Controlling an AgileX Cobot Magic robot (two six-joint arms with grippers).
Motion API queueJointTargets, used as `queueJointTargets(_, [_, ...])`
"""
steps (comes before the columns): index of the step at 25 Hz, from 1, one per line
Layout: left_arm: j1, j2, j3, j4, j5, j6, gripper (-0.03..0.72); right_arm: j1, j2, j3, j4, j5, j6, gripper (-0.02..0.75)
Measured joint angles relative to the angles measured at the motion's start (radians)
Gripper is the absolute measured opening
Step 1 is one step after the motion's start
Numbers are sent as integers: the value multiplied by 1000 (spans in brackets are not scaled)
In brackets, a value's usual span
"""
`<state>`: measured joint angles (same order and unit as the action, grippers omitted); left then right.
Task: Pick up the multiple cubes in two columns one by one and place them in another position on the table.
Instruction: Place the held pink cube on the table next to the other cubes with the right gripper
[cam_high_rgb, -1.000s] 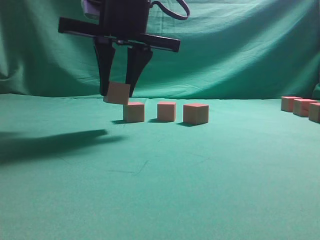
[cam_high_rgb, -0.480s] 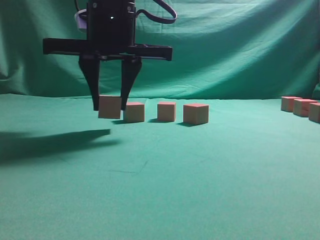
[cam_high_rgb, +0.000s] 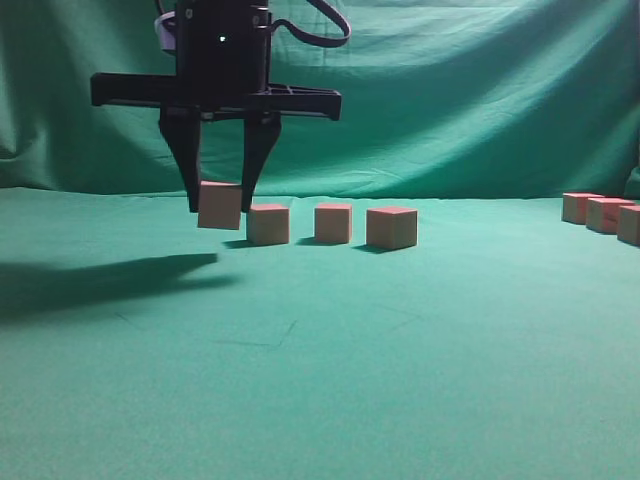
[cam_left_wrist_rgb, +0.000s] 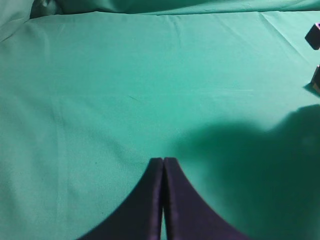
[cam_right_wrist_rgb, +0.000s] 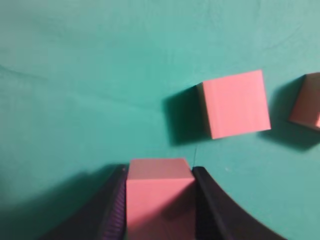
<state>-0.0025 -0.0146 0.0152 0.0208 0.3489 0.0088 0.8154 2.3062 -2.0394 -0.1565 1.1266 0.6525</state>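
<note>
The right gripper (cam_high_rgb: 219, 205) is clamped on one cube (cam_high_rgb: 220, 205), which hangs just clear of the counter (cam_high_rgb: 330, 370) at the left end of a short row. Three more cubes (cam_high_rgb: 333, 223) stand in that row on the cloth, the nearest just beside the held one, its top below the held cube's. Far off to the right of the row, at the edge of the exterior view, at least three further cubes (cam_high_rgb: 603, 214) sit close together. Which cluster is the start and which the goal cannot be told, so the share already moved is uncertain; judging by the count, several transfers likely remain. The left gripper (cam_left_wrist_rgb: 163, 172) is closed with nothing in it, above bare cloth. The counter is slightly wrinkled green cloth, with a draped green backdrop (cam_high_rgb: 480, 90) behind.
</note>
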Motion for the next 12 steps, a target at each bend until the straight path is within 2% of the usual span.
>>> queueJointTargets(12, [0, 0, 0, 0, 0, 0, 0, 0, 32, 0, -28, 4, 4, 254])
